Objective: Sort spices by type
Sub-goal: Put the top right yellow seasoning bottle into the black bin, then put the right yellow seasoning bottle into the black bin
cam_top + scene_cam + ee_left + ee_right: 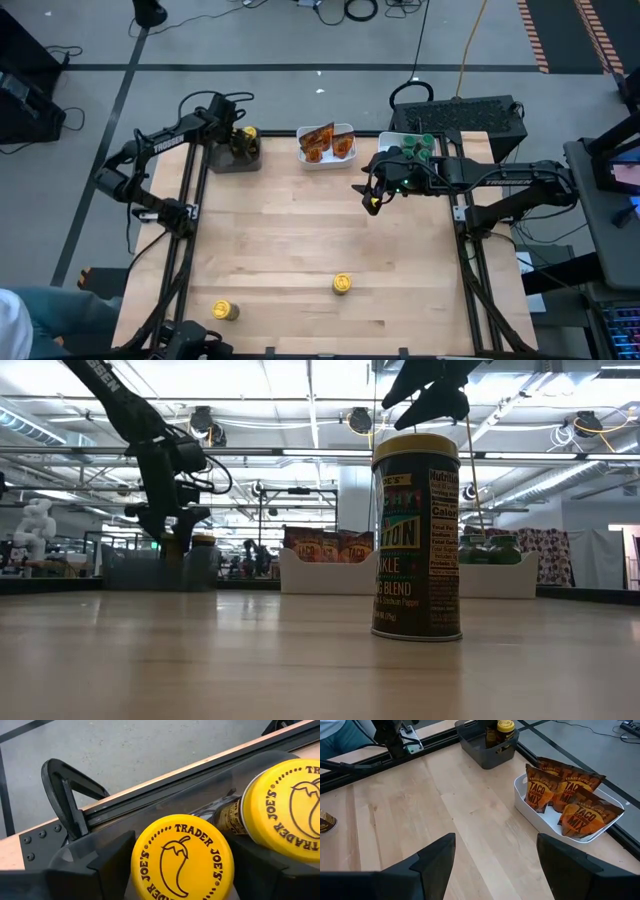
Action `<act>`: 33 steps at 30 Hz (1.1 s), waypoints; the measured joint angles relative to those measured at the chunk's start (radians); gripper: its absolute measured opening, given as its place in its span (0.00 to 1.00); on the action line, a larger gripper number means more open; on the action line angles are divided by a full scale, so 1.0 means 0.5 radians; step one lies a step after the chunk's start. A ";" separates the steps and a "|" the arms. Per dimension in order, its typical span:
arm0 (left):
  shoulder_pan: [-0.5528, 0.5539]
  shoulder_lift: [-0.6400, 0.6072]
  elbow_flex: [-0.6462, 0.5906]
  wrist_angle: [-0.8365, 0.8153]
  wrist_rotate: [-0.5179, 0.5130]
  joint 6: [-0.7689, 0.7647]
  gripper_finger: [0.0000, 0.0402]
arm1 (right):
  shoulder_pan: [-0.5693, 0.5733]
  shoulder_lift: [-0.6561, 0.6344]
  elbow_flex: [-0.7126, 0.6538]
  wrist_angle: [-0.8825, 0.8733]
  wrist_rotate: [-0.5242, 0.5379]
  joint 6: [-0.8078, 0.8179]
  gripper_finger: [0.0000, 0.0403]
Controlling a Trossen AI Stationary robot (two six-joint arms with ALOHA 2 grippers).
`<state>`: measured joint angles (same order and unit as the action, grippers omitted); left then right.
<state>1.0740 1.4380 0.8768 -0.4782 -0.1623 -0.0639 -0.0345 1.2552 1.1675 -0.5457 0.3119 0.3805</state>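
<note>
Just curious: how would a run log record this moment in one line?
left gripper: over grey tray, at yellow-lidded jar | right gripper: open, empty | two yellow-lidded jars unsorted

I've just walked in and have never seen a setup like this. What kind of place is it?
Probably a robotics lab or workshop. Two dark arms work at a wooden table framed by metal rails, cables trail over the bare floor, and the low view shows an open industrial ceiling with more equipment behind.

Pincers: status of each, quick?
Left pincer: over the grey tray, open at a yellow-lidded jar.
Right pincer: open, empty, above the table.
</note>
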 joint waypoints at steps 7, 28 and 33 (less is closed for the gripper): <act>0.000 -0.004 0.032 -0.019 0.015 0.003 0.80 | 0.001 0.000 0.000 0.000 0.000 0.000 0.65; -0.157 -0.667 0.330 -0.649 0.423 0.206 0.81 | 0.001 0.001 0.000 0.000 0.000 -0.033 0.65; -0.425 -0.843 0.330 -0.935 0.714 0.207 0.81 | 0.001 0.001 0.000 0.008 0.000 -0.036 0.65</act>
<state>0.8618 1.0166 1.0420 -0.9457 0.1947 0.0394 -0.0341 1.2556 1.1675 -0.5415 0.3119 0.3626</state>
